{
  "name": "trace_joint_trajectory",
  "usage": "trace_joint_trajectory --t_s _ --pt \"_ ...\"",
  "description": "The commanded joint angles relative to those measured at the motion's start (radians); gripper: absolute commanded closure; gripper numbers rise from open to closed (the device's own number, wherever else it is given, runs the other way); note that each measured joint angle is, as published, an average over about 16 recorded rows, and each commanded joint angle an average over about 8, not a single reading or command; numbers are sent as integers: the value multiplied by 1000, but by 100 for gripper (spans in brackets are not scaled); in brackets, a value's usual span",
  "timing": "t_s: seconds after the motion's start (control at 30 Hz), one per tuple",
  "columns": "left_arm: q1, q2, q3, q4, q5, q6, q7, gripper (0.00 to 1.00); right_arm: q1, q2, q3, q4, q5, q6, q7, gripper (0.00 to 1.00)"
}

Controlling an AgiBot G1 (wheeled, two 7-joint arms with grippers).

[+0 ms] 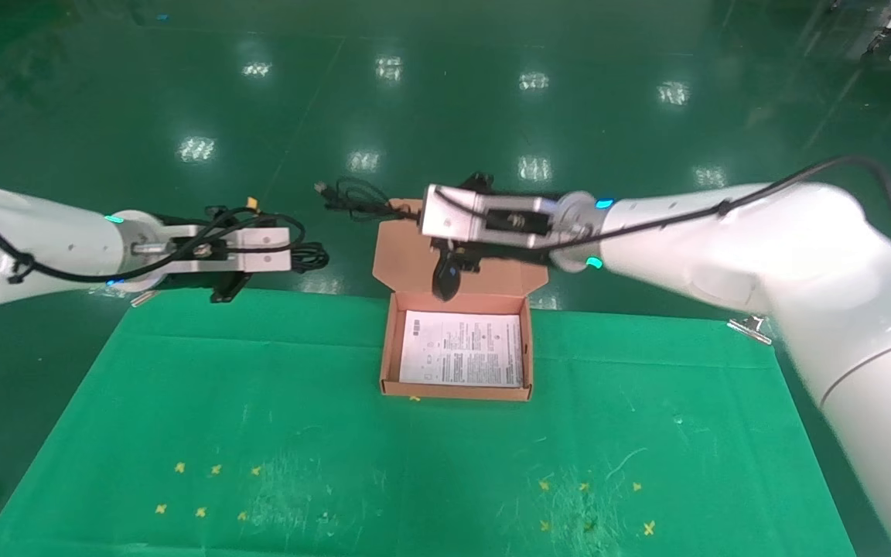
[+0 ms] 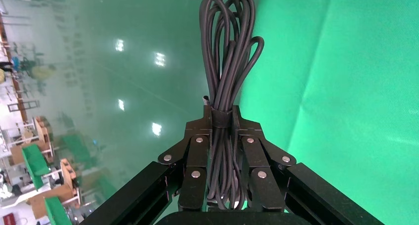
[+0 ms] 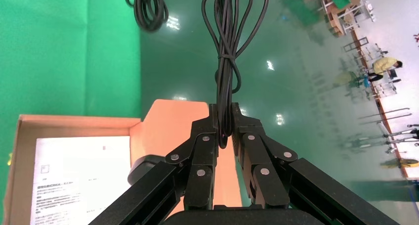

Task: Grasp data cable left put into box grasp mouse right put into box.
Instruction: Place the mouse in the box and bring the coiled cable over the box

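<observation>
The data cable [image 1: 311, 257], a black looped bundle, is held in my left gripper [image 1: 292, 257], which is shut on it in the air past the table's far left edge. The left wrist view shows the gripper [image 2: 222, 117] clamped on the bundle [image 2: 228, 47]. My right gripper [image 1: 407, 210] is shut on the mouse's thin cord [image 3: 226, 62]. The black mouse [image 1: 445, 280] hangs below it over the back edge of the open box [image 1: 387, 348]. The right wrist view shows the gripper [image 3: 225, 118], the mouse [image 3: 143, 168] and the box [image 3: 74, 121] with its white sheet [image 3: 74, 180].
The box's lid [image 1: 407, 259] lies open toward the far side, past the table's edge. The green cloth [image 1: 260, 402] covers the table, with small yellow marks [image 1: 206, 487] near the front. A metal clip [image 1: 751, 328] sits at the far right corner.
</observation>
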Motion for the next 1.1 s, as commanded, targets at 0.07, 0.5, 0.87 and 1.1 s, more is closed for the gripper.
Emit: trace_joint_trajectory --t_s 0.07,0.5,0.87,1.1 --pt "5 -12 2 -20 12 19 -18 100 -18 -1 -38 13 5 26 17 100" --pt "14 -28 4 -72 34 46 -57 100 -66 -3 -197 66 95 84 124 100" --pt "17 -30 4 -80 39 49 -65 100 -89 -1 -317 -22 168 158 253 100" --pt "17 -30 4 -81 39 49 -66 100 -82 -1 -390 -78 174 167 328 99"
